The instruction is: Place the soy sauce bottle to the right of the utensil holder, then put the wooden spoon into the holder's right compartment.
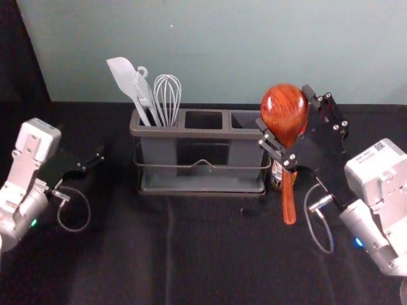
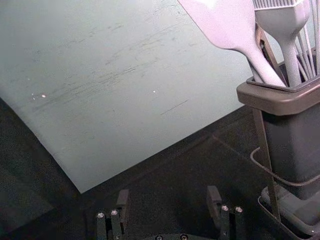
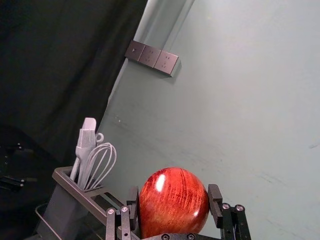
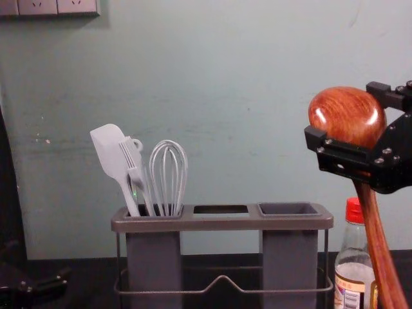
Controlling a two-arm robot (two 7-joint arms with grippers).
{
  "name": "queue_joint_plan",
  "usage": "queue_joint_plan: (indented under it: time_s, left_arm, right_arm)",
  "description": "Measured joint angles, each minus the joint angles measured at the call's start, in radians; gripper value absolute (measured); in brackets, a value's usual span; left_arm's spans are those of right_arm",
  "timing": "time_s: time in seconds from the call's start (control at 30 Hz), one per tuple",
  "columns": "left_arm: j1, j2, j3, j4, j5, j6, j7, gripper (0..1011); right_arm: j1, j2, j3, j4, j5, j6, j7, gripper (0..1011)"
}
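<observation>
Left gripper: left of the holder, fingers apart, grasping nothing;
Utensil holder: 3 compartments; white utensils in the left; right compartment empty;
Soy sauce bottle: upright just right of the holder; likely fragile glass;
Wooden spoon: bowl up, handle slanting down; probably light, stiff; the glossy bowl may roll; the handle offers surer hold;
Right gripper: closed around the bowl

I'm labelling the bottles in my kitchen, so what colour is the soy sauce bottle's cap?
The cap is red, clearest in the chest view.
</observation>
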Motion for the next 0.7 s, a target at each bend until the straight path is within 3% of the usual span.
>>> queue_joint_plan:
  time_s: [0.53, 0.7]
  left_arm:
    - [0.0, 0.0, 0.0, 0.0, 0.0, 0.0, 0.0, 1000]
    - [0.0, 0.0, 0.0, 0.0, 0.0, 0.0, 0.0, 1000]
  right_arm:
    - [-0.001, 0.001, 0.001, -0.001, 0.001, -0.003, 0.001, 861]
    - [0.057, 0.005, -0.004, 0.025, 0.002, -0.007, 0.012, 861]
